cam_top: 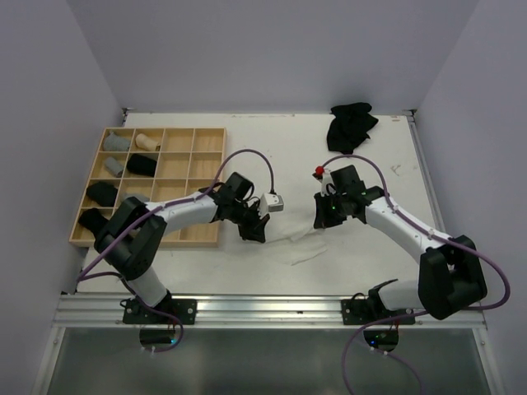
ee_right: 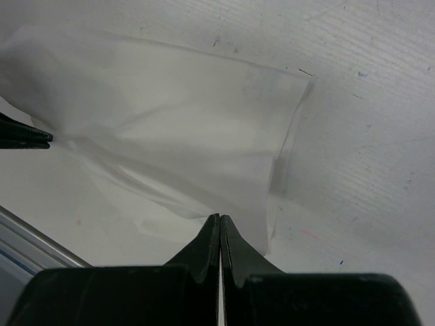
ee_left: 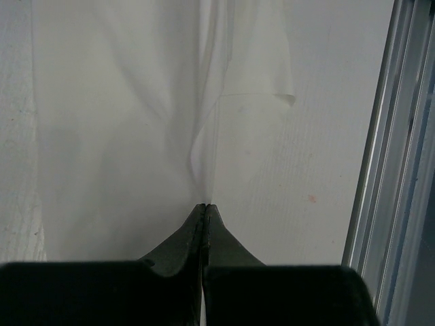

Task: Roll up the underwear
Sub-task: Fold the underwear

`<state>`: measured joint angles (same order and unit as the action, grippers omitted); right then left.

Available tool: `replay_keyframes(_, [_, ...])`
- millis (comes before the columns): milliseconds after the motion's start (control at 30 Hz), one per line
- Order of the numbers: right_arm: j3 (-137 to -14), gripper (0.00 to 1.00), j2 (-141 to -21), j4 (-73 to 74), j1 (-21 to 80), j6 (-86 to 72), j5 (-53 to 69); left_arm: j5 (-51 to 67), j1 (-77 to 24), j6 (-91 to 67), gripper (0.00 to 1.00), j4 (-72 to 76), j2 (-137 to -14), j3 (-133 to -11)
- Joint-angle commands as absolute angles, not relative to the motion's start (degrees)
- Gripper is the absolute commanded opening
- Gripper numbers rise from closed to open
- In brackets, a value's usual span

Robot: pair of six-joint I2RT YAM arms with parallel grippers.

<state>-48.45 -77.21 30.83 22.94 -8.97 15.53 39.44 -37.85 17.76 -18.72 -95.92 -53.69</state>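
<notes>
Pinching one white underwear (cam_top: 301,247): two end effectors (ee_left: 205,206) (ee_right: 219,217).

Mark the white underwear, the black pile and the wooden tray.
white underwear (ee_left: 122,102): left wrist view, flat middle of cloth.
black pile (cam_top: 352,123): top external view, centre of heap.
wooden tray (cam_top: 207,141): top external view, bare back-right compartment.
</notes>
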Motion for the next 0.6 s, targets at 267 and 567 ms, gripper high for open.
replay_keyframes(267, [-51.1,0.05,-79.4,37.1,24.7,-6.9,16.4,39.8,-39.8,19.9,0.17,-19.8,-96.9,-52.6])
replay_keyframes(567, [-53.7,0.24,-76.3,38.1,25.1,-8.1,12.6,43.9,-40.3,22.8,0.42,-21.2,-89.4,-53.4])
